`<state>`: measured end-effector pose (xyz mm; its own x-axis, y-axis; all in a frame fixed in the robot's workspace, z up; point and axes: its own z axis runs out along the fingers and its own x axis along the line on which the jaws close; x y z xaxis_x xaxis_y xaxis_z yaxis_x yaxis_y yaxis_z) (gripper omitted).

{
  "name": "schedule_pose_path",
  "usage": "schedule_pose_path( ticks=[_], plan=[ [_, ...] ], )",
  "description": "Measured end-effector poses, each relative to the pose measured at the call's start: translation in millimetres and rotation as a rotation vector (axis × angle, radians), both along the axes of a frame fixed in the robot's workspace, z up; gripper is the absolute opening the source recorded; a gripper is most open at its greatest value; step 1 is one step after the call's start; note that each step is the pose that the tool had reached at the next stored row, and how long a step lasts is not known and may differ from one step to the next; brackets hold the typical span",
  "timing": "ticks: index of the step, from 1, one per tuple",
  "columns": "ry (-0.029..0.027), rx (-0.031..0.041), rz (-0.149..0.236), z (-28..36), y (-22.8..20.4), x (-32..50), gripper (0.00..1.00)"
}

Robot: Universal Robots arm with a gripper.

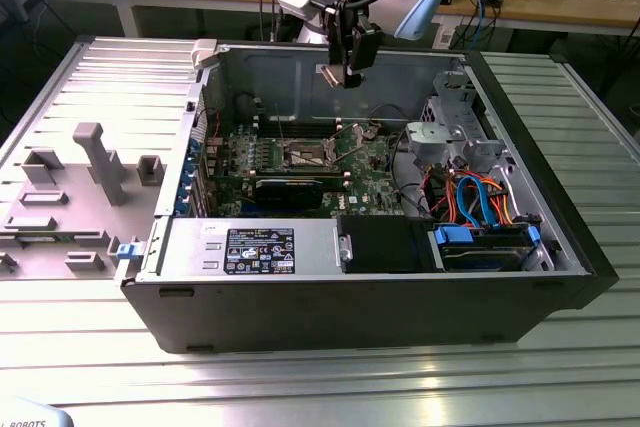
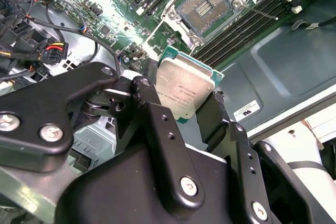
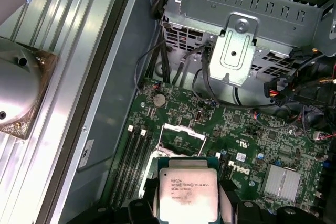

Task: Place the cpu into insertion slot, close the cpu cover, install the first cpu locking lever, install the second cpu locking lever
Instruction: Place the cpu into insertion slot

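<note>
Item: my pincer (image 2: 182, 106), clamped on the cpu (image 2: 186, 85), hanging above the bare insertion slot (image 2: 202, 8).

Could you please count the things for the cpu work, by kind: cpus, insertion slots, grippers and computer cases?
cpu: 1, held in the jaws
insertion slot: 1, empty
gripper: 1
case: 1
Total: 4
</note>
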<state>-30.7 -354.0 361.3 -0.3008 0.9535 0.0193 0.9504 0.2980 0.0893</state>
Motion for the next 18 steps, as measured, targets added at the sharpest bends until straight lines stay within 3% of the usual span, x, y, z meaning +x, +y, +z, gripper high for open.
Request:
schedule_pose_path(
  ticks=[9,16,18],
  plan=[
    [0.0000,0.0000,-0.007,0.0,0.0,-0.1,0.54],
    [0.0001,0.0000,-0.090,-0.1,0.0,-0.1,0.54],
    [0.0000,0.0000,-0.091,-0.1,0.0,-0.1,0.54]
  ],
)
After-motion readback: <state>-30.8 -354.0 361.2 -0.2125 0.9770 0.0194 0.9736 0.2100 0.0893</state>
